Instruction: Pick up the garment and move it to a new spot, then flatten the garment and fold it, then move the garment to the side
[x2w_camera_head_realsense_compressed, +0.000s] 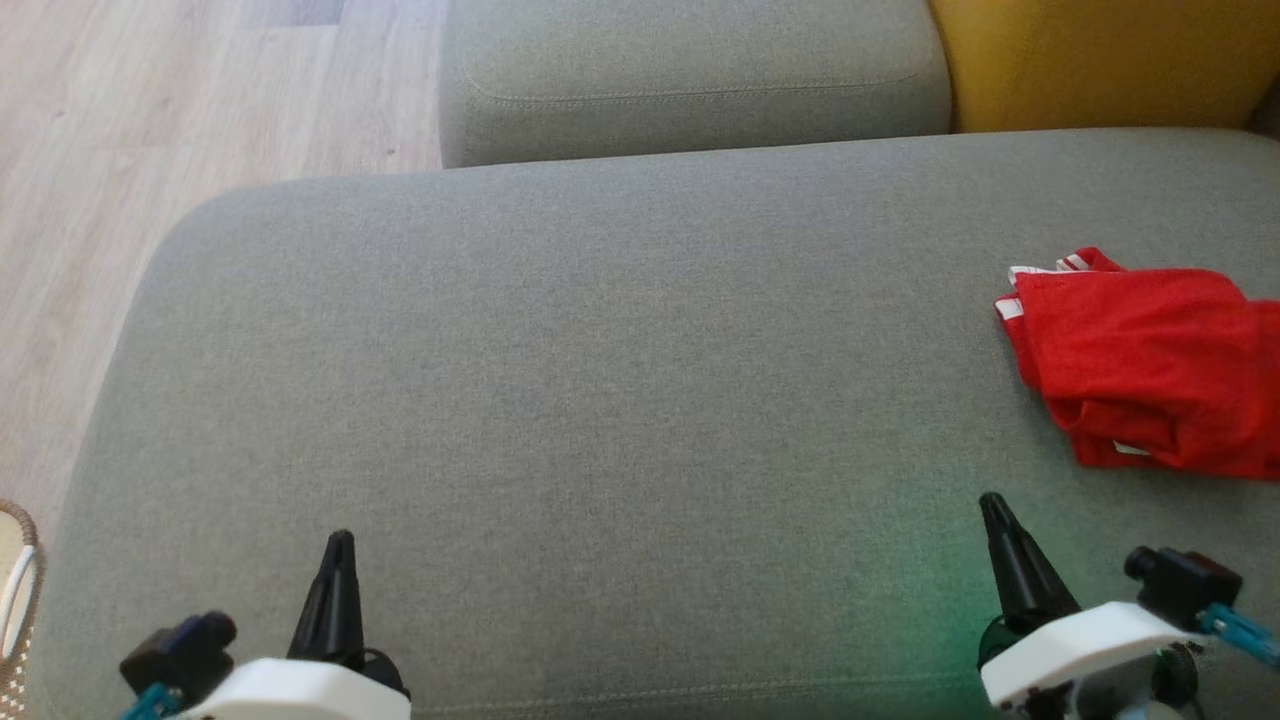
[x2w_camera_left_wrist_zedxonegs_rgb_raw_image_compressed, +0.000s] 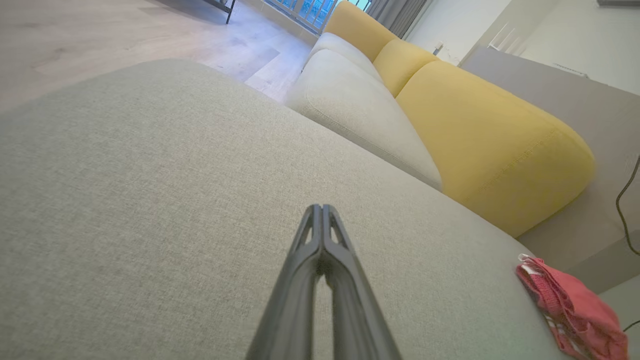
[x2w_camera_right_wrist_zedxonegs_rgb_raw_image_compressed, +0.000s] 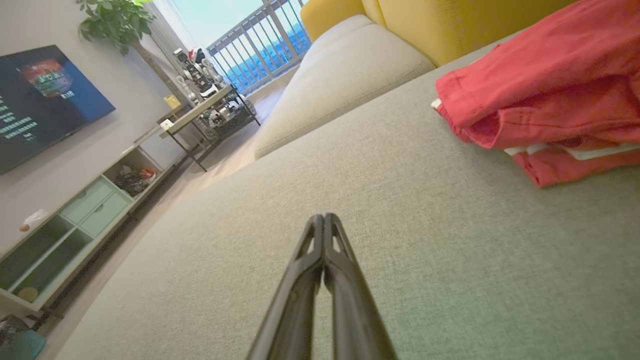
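Observation:
The garment (x2w_camera_head_realsense_compressed: 1150, 365) is a red piece of clothing with white stripes, lying folded and a little rumpled at the right edge of the grey sofa cushion (x2w_camera_head_realsense_compressed: 600, 400). It also appears in the right wrist view as the garment (x2w_camera_right_wrist_zedxonegs_rgb_raw_image_compressed: 545, 95) at the upper right, and in the left wrist view as the garment (x2w_camera_left_wrist_zedxonegs_rgb_raw_image_compressed: 575, 310) at the lower right. My right gripper (x2w_camera_head_realsense_compressed: 992, 505) is shut and empty, hovering just in front of and to the left of the garment. My left gripper (x2w_camera_head_realsense_compressed: 340, 542) is shut and empty, far to the left. The same shut tips show as the left gripper (x2w_camera_left_wrist_zedxonegs_rgb_raw_image_compressed: 322, 207) and the right gripper (x2w_camera_right_wrist_zedxonegs_rgb_raw_image_compressed: 324, 217).
A second grey cushion (x2w_camera_head_realsense_compressed: 690, 80) lies behind, with a yellow backrest (x2w_camera_head_realsense_compressed: 1100, 60) at the far right. Wooden floor (x2w_camera_head_realsense_compressed: 150, 120) runs along the left. A woven basket (x2w_camera_head_realsense_compressed: 15, 600) stands at the lower left edge. A TV (x2w_camera_right_wrist_zedxonegs_rgb_raw_image_compressed: 40, 100) and low cabinet (x2w_camera_right_wrist_zedxonegs_rgb_raw_image_compressed: 75, 225) stand across the room.

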